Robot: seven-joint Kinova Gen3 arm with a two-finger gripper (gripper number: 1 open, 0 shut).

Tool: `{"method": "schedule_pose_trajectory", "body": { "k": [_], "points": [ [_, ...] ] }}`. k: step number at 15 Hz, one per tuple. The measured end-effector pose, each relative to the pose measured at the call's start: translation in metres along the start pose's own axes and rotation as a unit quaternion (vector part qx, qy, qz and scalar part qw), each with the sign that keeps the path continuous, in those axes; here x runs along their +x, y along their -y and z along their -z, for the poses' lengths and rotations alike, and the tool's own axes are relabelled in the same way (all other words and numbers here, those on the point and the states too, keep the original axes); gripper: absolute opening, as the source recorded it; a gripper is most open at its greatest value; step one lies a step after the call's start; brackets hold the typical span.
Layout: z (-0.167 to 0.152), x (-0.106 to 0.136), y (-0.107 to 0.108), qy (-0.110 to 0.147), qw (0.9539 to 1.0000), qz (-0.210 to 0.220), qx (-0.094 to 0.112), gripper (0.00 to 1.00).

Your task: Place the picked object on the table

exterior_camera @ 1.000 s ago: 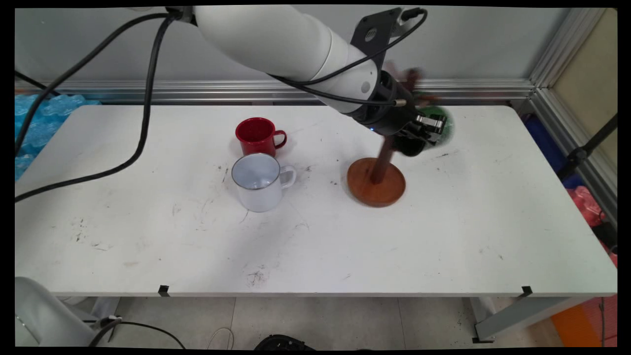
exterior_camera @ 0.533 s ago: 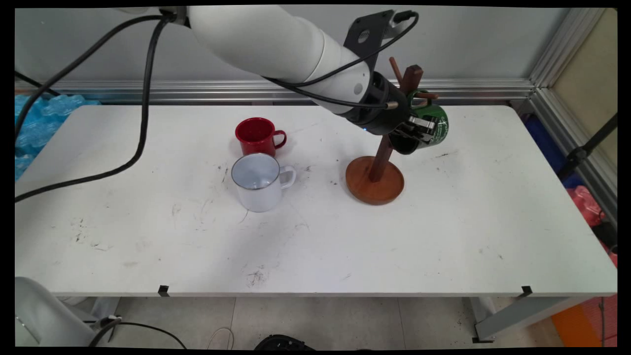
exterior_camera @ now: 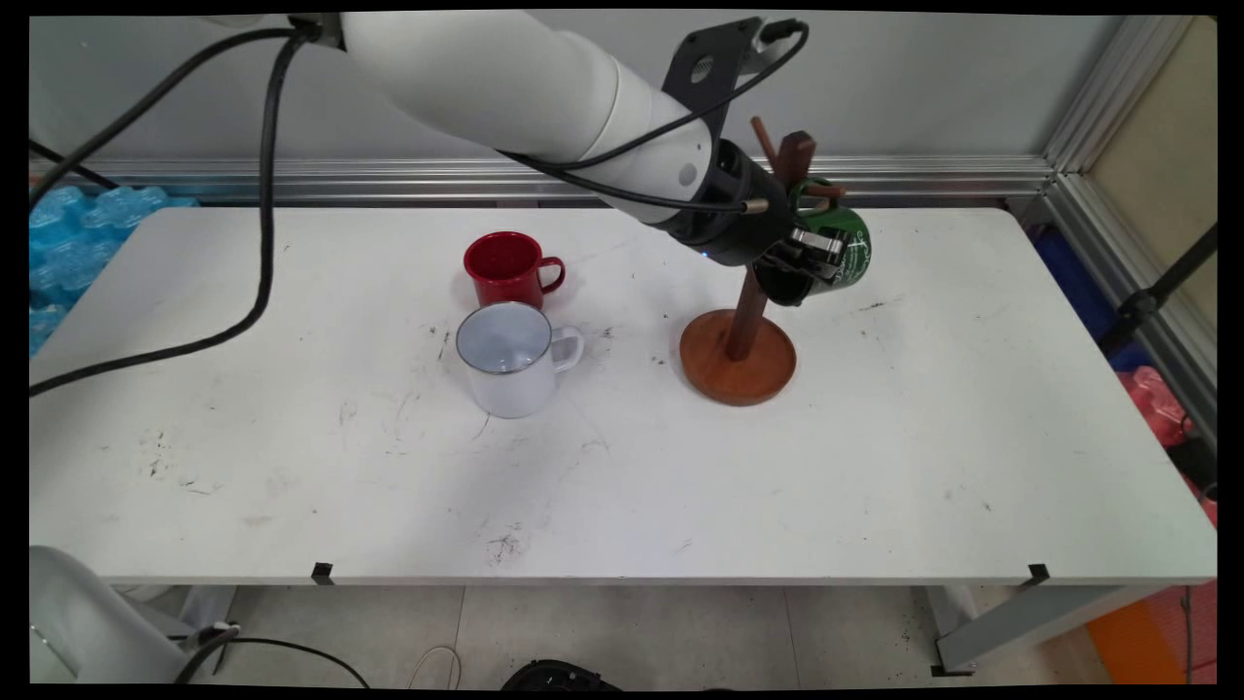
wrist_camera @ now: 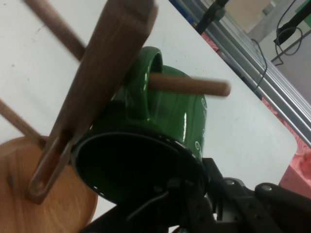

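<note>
The pincer (exterior_camera: 814,255) is what I am watching first: it is clenched on the rim of the green mug (exterior_camera: 844,251), one finger reaching inside the mouth and the other lying against the outer wall, as the hand view is showing me. I am holding that mug up off the table (exterior_camera: 292,467), tipped on its side against the wooden mug stand (exterior_camera: 741,342), which is standing toward the far right part of the table. In the hand view a peg (wrist_camera: 189,86) of the stand is passing through the mug's handle (wrist_camera: 141,82), so I am judging the mug as threaded on the peg but not yet hanging free, since I am gripping it. Letting go and backing off would be what is left for this one.

The white mug (exterior_camera: 513,358) is sitting upright near the table's middle, mouth up, and looking empty to me. The red mug (exterior_camera: 507,267) is standing upright just behind it toward the far edge, also looking empty. Both are resting well apart from the stand, and its other pegs are carrying nothing.
</note>
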Motion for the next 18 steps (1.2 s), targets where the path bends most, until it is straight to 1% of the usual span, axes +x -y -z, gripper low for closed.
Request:
{"method": "schedule_pose_trajectory", "body": {
  "k": [9,18],
  "points": [
    [0.021,0.005,-0.002,-0.009,0.9998,-0.014,-0.014,0.0],
    [0.043,0.003,-0.012,-0.007,0.9991,-0.024,-0.034,0.0]
  ]
}}
